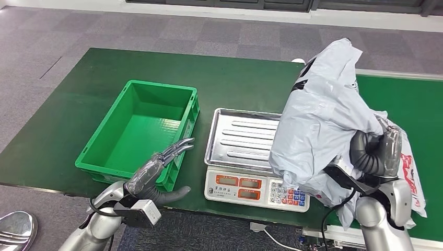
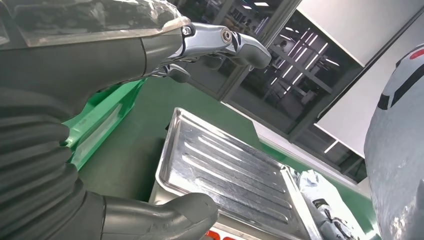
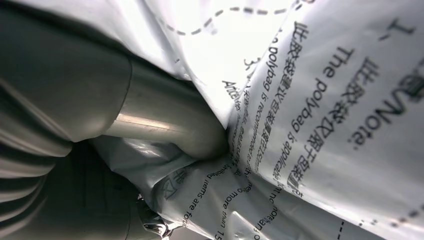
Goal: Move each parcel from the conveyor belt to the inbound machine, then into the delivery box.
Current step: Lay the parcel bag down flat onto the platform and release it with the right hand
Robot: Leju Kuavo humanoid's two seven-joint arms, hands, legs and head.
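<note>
A large grey plastic mailer parcel (image 1: 318, 125) hangs crumpled in the air over the right end of the scale, and my right hand (image 1: 373, 151) grips it from the right side. In the right wrist view a finger (image 3: 165, 125) presses into the printed parcel (image 3: 310, 100). The inbound machine is a scale (image 1: 251, 188) with a bare steel tray (image 1: 237, 138). The green delivery box (image 1: 162, 84) stands to its left with nothing in it. My left hand (image 1: 162, 162) hovers open at the box's near right corner; its fingers (image 2: 220, 42) stop short of the tray (image 2: 225, 170).
The green conveyor belt (image 1: 412, 99) runs along the right. A white bag with red print (image 1: 410, 167) lies at its near edge beside my right wrist. A green mat (image 1: 104, 68) covers the table; a white cable (image 1: 271, 235) trails below the scale.
</note>
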